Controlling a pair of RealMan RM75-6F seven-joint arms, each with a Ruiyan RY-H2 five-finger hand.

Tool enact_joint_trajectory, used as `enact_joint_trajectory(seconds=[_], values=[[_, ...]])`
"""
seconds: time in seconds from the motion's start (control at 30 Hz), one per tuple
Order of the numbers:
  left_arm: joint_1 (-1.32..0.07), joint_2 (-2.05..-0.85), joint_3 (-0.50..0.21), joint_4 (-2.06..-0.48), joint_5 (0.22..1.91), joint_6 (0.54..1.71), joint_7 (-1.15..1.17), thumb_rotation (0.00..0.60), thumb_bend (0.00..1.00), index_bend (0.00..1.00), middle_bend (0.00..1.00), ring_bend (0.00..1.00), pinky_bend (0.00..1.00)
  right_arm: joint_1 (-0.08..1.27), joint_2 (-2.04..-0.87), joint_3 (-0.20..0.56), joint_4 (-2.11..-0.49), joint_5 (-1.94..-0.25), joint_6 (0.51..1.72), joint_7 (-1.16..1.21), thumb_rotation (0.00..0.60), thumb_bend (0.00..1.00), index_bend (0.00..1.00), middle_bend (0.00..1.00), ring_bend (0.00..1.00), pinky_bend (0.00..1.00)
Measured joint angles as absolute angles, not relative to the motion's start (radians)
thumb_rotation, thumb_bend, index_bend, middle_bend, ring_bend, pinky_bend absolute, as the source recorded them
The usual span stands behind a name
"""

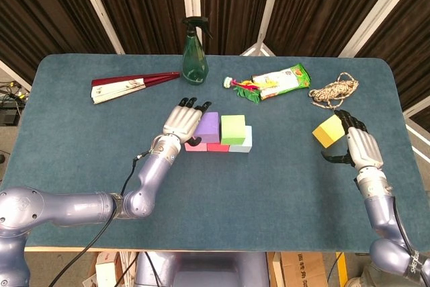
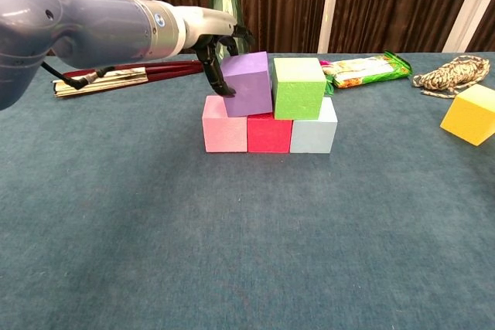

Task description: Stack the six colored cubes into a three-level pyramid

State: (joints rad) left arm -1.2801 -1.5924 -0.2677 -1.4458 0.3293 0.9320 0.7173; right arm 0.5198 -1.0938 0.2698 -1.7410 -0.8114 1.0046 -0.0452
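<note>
With our left hand (image 2: 214, 56) gripping the slightly tilted purple cube (image 2: 247, 83) at centre frame, we should square it against the green cube (image 2: 298, 87) before letting go, while our right hand (image 1: 356, 144) cradles the yellow cube (image 1: 328, 130) at right.

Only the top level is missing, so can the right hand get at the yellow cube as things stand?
Probably yes. The right hand sits right beside the yellow cube, its fingers curled around the near edge, and nothing lies between them; the rope is further back.
</note>
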Motion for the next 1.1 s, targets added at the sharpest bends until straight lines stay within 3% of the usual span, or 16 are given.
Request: enact_joint_trajectory(seconds=[0.53,1.1], values=[[-1.271,-1.576,-0.267,-1.474,0.339,0.94,0.706,0.6,0.22,0.0,0.06,0.01,0.02,0.52,-1.091,0.27,-1.743,-0.81,1.005,-0.046,0.6,0.27,0.0,0.0,0.0,0.01],[-1.251,-1.579,-0.279,-1.498,0.394,0.973,0.657,0.6,0.22,0.0,0.06,0.01,0.02,0.52,-1.09,0.271,-1.743,-0.807,1.003,-0.043,0.6,0.27,0.0,0.0,0.0,0.01]])
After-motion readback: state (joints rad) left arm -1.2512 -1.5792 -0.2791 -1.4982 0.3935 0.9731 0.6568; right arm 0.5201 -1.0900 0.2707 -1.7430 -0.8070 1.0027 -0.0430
